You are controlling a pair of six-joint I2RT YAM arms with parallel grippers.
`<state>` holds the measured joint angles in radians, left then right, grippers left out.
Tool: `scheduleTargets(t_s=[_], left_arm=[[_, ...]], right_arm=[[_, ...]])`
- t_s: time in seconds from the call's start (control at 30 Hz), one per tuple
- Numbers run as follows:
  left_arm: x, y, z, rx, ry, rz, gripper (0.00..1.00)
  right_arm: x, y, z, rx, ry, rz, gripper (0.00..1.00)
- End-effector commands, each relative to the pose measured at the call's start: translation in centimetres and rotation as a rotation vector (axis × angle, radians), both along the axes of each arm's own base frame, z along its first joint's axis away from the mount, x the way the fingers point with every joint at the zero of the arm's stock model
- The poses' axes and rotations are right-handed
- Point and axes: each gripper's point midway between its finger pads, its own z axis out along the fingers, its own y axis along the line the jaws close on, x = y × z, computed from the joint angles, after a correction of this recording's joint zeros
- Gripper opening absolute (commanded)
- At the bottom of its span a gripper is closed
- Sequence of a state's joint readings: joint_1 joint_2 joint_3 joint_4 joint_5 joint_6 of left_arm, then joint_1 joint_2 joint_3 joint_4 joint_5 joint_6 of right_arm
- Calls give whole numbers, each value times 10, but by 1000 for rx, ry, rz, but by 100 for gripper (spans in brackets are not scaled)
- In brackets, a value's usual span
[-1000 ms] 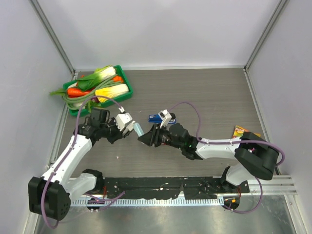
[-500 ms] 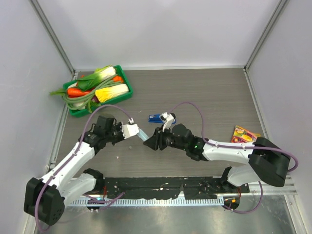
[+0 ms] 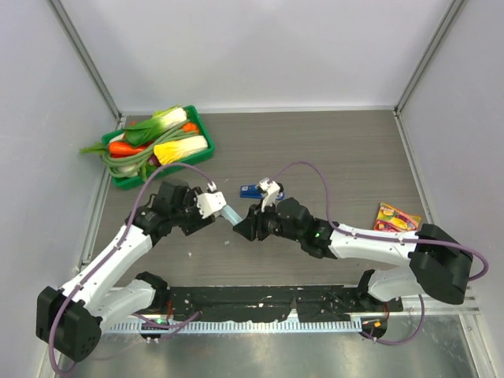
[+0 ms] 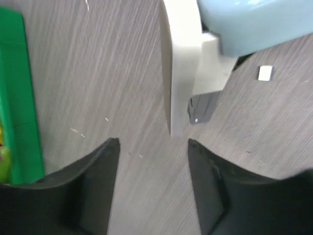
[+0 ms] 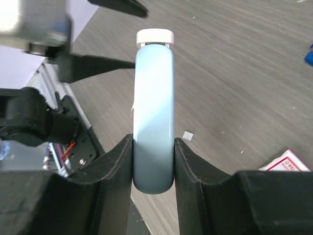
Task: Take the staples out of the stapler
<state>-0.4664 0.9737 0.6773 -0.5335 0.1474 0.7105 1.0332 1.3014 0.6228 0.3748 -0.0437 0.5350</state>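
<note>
A small dark-blue object lies on the table just behind the two grippers, with neither gripper on it; its corner shows at the right wrist view's edge. My right gripper is shut on the stapler, a pale-blue oblong with a white base, held off the table and pointing at the left arm. The left gripper stands open, its fingers apart over bare table. The oblong's white base ends just ahead of them, untouched.
A green tray of toy vegetables stands at the back left. At the right lies a colourful packet. A tiny white scrap lies on the table under the grippers. The arms' base rail runs along the near edge.
The left gripper was shut on the oblong's white end; it has now opened and let go. The right gripper keeps holding the oblong, shifted slightly.
</note>
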Motion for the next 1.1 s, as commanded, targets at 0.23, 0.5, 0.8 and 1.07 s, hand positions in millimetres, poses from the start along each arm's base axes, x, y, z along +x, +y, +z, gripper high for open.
scheduleTargets(t_s=[0.23, 0.5, 0.8, 1.07], left_arm=[[-36, 6, 74, -225, 212, 315, 91], [-22, 31, 125, -330, 125, 518, 100], [-8, 73, 125, -404, 148, 783, 100], [1, 77, 127, -443, 168, 818, 100]], right_arm=[[58, 49, 47, -14, -157, -83, 1], [76, 79, 36, -84, -203, -49, 1], [114, 130, -30, -452, -186, -71, 1], [121, 154, -58, -627, -160, 8, 1]])
